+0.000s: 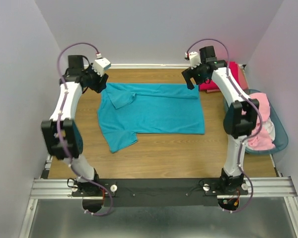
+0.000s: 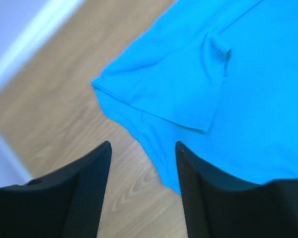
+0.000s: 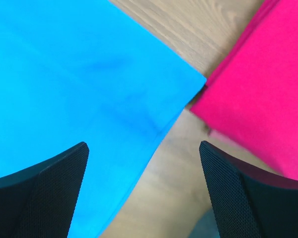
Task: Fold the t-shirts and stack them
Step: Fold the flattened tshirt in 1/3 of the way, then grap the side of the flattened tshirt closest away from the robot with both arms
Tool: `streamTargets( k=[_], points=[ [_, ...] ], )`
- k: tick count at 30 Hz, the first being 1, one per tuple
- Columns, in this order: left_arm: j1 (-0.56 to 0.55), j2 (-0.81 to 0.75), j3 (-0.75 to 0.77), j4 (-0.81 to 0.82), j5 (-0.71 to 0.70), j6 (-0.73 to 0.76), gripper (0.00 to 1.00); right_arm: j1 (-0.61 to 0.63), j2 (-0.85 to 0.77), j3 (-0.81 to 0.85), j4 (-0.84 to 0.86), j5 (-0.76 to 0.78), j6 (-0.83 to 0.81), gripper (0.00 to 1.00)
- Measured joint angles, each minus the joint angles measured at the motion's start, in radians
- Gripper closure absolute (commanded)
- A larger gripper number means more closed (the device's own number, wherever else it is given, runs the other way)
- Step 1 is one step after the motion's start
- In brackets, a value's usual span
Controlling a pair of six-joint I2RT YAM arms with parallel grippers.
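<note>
A teal t-shirt (image 1: 154, 113) lies partly folded on the wooden table, one sleeve folded over near its far left, another sleeve sticking out at the near left. My left gripper (image 1: 100, 85) is open and empty above the shirt's far left corner (image 2: 154, 99). My right gripper (image 1: 191, 79) is open and empty above the shirt's far right corner (image 3: 89, 89). A folded crimson-pink t-shirt (image 1: 212, 85) lies right of it, seen in the right wrist view (image 3: 268, 84). Light pink shirts (image 1: 262, 136) sit in the basket.
A blue-tinted plastic basket (image 1: 284, 134) stands at the table's right edge. White walls close in the back and both sides. The arm bases are on a black rail (image 1: 159, 187) at the near edge.
</note>
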Motion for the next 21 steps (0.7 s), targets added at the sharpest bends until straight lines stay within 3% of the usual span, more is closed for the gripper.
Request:
streamTargets(
  k=[2,8,11,13,16,21],
  points=[
    [0.001,-0.133,-0.039,0.005,0.020,0.032,0.02,0.011,-0.143,-0.067,-0.013,-0.028,-0.019,0.00],
    [0.000,-0.436,-0.159,0.039,0.080,0.073,0.02,0.053,-0.461,-0.290,-0.050,-0.069,-0.092,0.02],
    [0.000,-0.412,-0.146,-0.097,0.132,0.203,0.02,0.072,-0.542,-0.457,-0.071,-0.071,-0.129,0.10],
    [0.000,-0.366,-0.178,-0.191,0.158,0.318,0.01,0.080,-0.570,-0.583,-0.087,-0.068,-0.150,0.24],
    [-0.006,-0.353,-0.366,-0.274,0.140,0.441,0.02,0.099,-0.584,-0.736,-0.105,-0.054,-0.171,0.37],
    [-0.053,-0.496,-0.623,-0.320,0.061,0.529,0.01,0.124,-0.610,-0.900,-0.094,-0.003,-0.196,0.44]
  ],
)
